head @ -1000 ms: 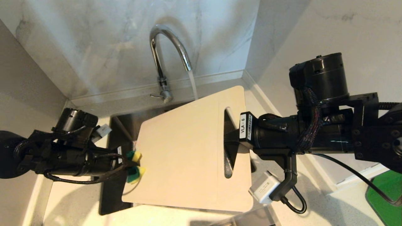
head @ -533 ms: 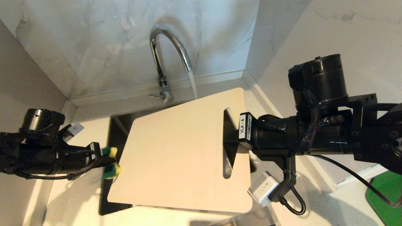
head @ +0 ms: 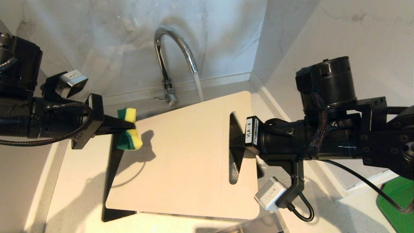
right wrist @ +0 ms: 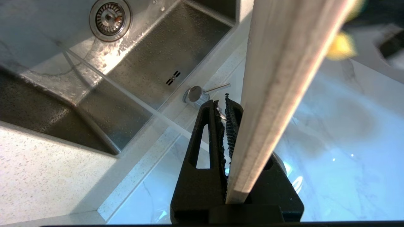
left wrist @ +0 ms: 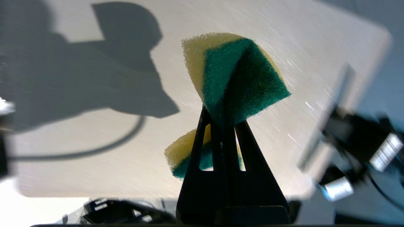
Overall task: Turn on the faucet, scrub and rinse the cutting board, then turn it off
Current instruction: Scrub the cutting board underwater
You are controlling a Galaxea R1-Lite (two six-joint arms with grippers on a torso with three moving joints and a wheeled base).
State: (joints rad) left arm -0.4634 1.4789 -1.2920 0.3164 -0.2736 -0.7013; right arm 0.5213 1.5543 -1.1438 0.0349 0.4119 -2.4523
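The chrome faucet (head: 168,55) stands behind the sink, and a stream of water (head: 199,87) falls from its spout past the far edge of the cutting board (head: 184,161). The beige board is held over the sink. My right gripper (head: 235,142) is shut on its short end at the handle cut-out. The right wrist view shows the board (right wrist: 284,78) edge-on between the fingers of that gripper (right wrist: 224,101), with the faucet lever (right wrist: 202,93) beyond. My left gripper (head: 124,127) is shut on a yellow-green sponge (head: 129,132) above the board's far left corner. The left wrist view shows this gripper (left wrist: 222,113) pinching the sponge (left wrist: 233,75).
The steel sink (right wrist: 157,63) with its drain (right wrist: 109,19) lies under the board. Marble walls close in behind and to the right. Speckled countertop (head: 77,181) runs along the left and front. A green tray (head: 399,200) sits at the lower right.
My left gripper has lifted the sponge from the board's near left edge and carried it up over the far left corner. The board's left edge has swung further left. The right arm has stayed still.
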